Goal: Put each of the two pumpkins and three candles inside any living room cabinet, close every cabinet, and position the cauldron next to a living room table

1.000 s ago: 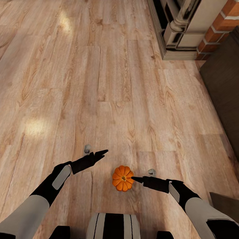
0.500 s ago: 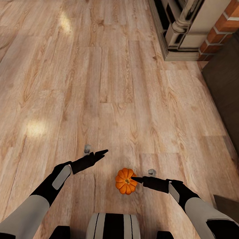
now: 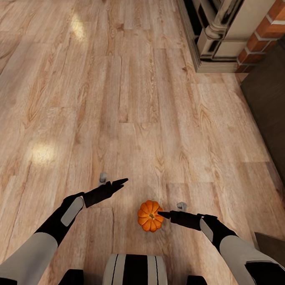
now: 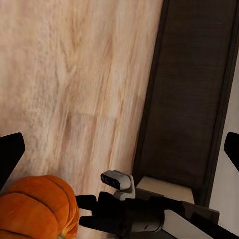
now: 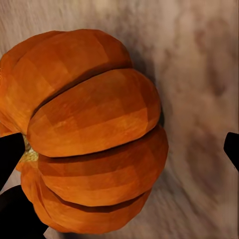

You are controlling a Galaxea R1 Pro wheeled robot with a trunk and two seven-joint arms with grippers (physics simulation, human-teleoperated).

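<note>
While the pumpkin [image 3: 150,216] sits on the wood floor [image 3: 120,95] at lower centre, the right gripper [image 3: 160,213], jaws apart, reaches its stem, so grasping looks in hand; next, closing, then carrying toward the dark cabinet [image 3: 270,99] at right; the left gripper [image 3: 123,183] hangs open alongside.

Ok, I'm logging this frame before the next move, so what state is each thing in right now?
Small round orange ribbed pumpkin: on the wooden plank floor, at the right gripper's tips.
Right gripper: open, one fingertip touching the pumpkin's top.
Left gripper: holding nothing, apart from the pumpkin.
Long dark-brown wood cabinet: partly open at its visible front.
</note>
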